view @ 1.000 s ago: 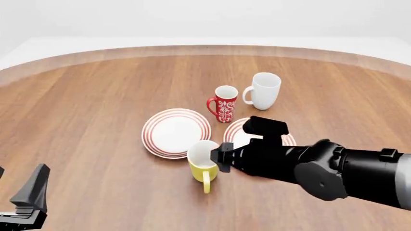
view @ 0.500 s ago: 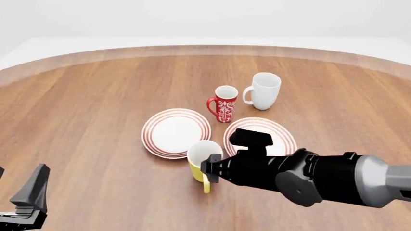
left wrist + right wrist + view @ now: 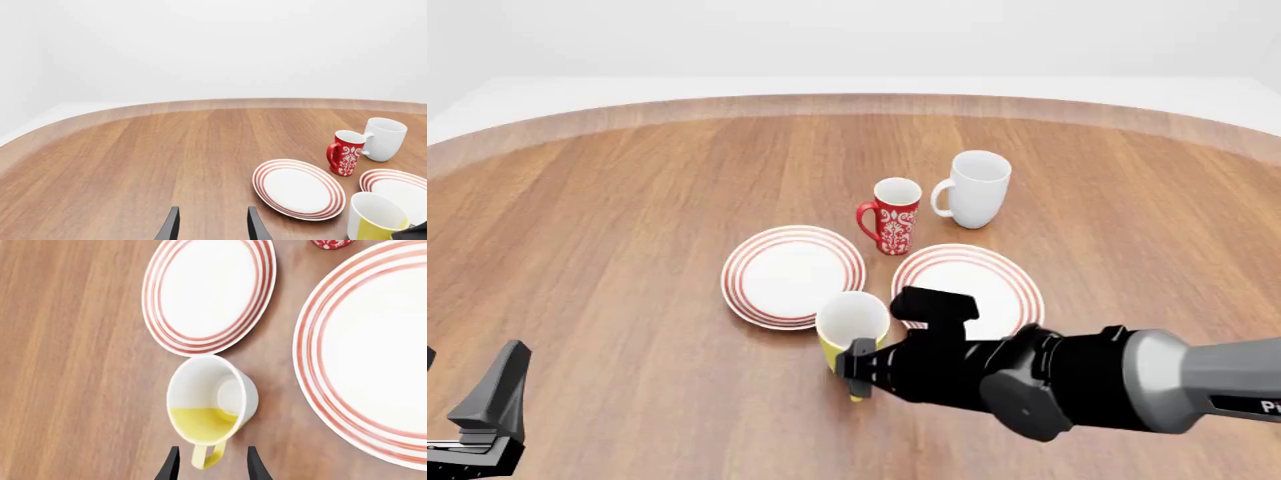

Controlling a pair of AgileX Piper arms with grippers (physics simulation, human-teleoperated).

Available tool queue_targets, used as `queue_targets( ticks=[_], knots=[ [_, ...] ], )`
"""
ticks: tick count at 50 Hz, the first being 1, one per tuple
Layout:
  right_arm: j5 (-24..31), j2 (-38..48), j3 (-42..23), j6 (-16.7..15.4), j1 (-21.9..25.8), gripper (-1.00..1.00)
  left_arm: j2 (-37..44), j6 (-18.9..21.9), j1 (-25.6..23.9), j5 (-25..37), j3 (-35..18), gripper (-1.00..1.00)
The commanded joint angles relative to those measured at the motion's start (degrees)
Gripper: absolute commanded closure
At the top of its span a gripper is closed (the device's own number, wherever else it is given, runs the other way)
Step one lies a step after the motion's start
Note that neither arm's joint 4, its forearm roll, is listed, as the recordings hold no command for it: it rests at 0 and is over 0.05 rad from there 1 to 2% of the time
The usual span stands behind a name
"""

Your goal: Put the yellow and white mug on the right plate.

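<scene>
seen from the left wrist view, the left gripper (image 3: 212, 225) shows two parted fingertips with nothing between them, and the yellow and white mug (image 3: 375, 218) stands well off to one side, just beside the right plate (image 3: 400, 190) and the smaller red-ringed plate (image 3: 298, 189); the red patterned mug (image 3: 345, 152) and the plain white mug (image 3: 383, 138) stand beyond.

from the front view, the right gripper (image 3: 857, 370) sits right at the mug's near side, over its handle, while the left gripper waits far away at the table's near left corner. the right arm is plainly the nearer one.

looking along the right wrist view, the mug stands upright on the wooden table (image 3: 73, 365), its handle (image 3: 207, 456) pointing straight toward the gripper, just ahead of the gap between the narrowly spread fingers (image 3: 171, 467). a short advance would likely put the fingers astride it; the plate lies just beside the mug.
</scene>
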Motion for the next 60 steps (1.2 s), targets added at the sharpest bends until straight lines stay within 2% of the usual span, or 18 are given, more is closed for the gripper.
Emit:
queue_targets(
  ticks=[1,21,49,50,60],
  knots=[
    [-1.0,1.3,0.4,0.7,0.5,-1.00,0.0,0.0,0.0,0.0,0.0,-1.00],
    [-2.6,4.7,-0.6,1.8,2.0,-1.00,0.0,0.0,0.0,0.0,0.0,-1.00],
    [-3.9,4.9,0.2,3.1,3.2,-1.00,0.0,0.0,0.0,0.0,0.0,-1.00],
    [-3.8,4.9,0.1,3.1,3.2,1.00,0.0,0.0,0.0,0.0,0.0,-1.00],
    [-4.1,4.7,0.2,3.5,3.7,1.00,0.0,0.0,0.0,0.0,0.0,-1.00]
  ],
)
